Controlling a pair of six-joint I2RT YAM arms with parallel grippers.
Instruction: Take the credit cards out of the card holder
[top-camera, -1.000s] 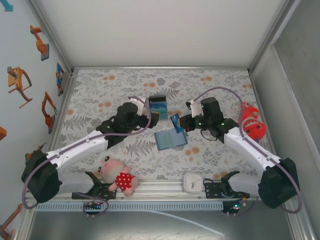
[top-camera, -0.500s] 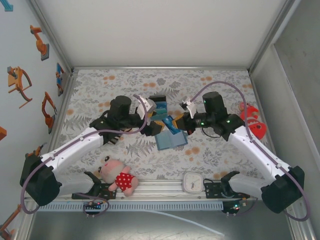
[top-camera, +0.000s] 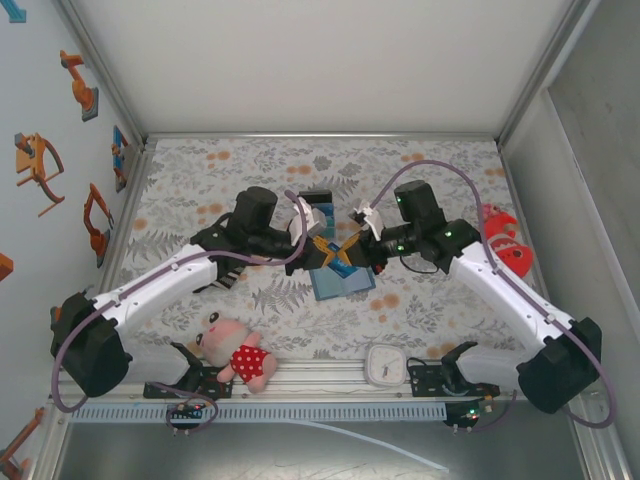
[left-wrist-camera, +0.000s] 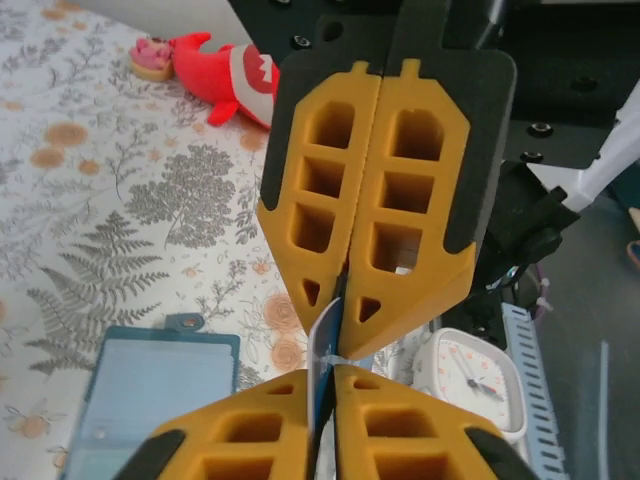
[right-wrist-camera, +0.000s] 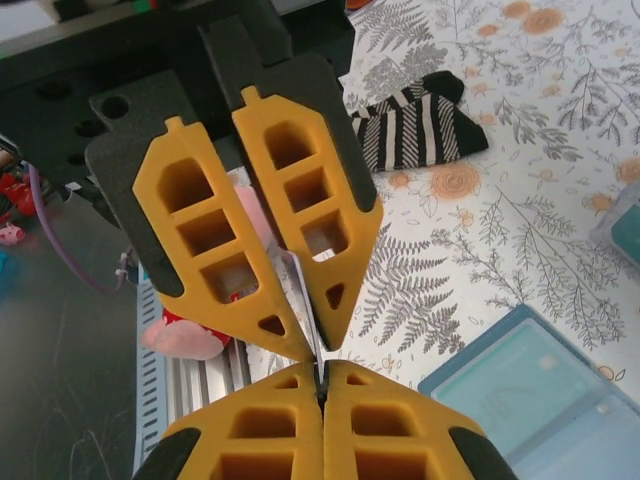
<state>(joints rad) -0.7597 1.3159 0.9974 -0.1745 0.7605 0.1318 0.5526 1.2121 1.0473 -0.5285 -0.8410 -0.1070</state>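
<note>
Left claw (left-wrist-camera: 322, 375) and right claw (right-wrist-camera: 320, 372) pinch one thin, flat card (left-wrist-camera: 322, 338).

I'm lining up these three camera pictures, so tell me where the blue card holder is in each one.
Top external: card holder lies near the middle of the floral cloth.
Left wrist: card holder in the lower left corner, flat on the cloth.
Right wrist: card holder in the lower right corner, cut by the frame edge.
Shared landmark: the credit card held on edge close by it.
</note>
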